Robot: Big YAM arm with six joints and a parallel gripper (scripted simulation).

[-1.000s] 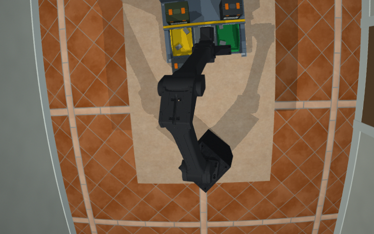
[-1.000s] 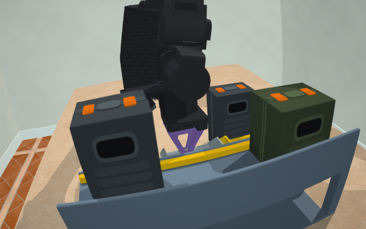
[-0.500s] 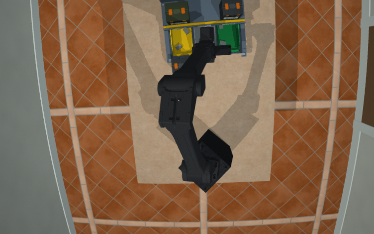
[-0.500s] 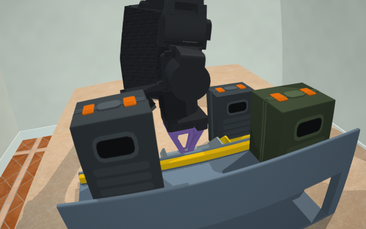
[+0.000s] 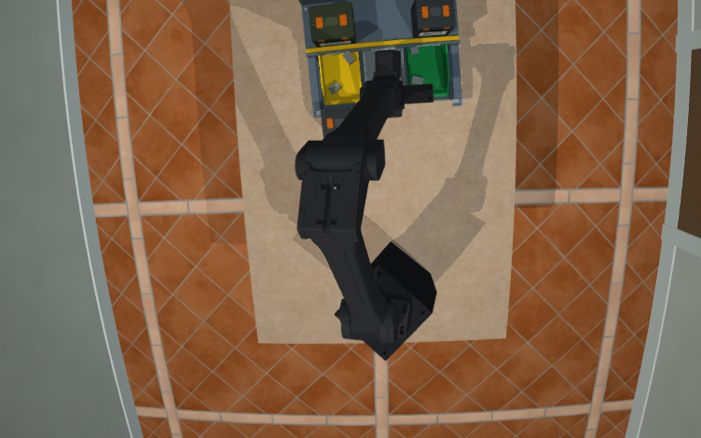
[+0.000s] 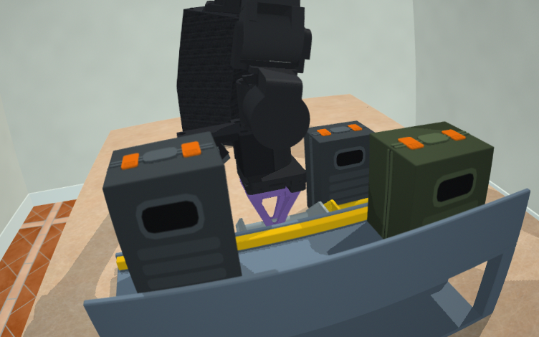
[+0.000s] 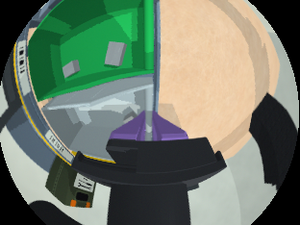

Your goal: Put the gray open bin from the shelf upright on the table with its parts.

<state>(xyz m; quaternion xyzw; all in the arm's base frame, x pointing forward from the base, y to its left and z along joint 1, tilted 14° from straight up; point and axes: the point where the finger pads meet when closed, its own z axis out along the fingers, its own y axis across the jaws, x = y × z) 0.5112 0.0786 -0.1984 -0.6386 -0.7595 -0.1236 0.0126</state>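
Note:
The gray open bin (image 5: 368, 67) (image 7: 87, 132) sits in the shelf (image 5: 377, 27) (image 6: 304, 285), between the yellow and green bins. Its rim shows in part behind the yellow bar in the exterior view. A small gray part (image 7: 130, 116) shows inside it in the wrist view; the rest of its inside is partly hidden. My gripper (image 6: 274, 221) (image 7: 148, 113) points down with its purple fingers shut on the bin's front wall. The arm hides most of the bin in the top view.
The yellow bin (image 5: 336, 70) and green bin (image 5: 433, 70) (image 7: 91, 36) flank it, holding gray parts. An olive case (image 5: 331, 31) (image 6: 447, 163) and a dark case (image 5: 433, 21) (image 6: 125, 226) stand on the shelf top. Another dark case (image 5: 329, 130) (image 6: 349, 173) stands before the yellow bin.

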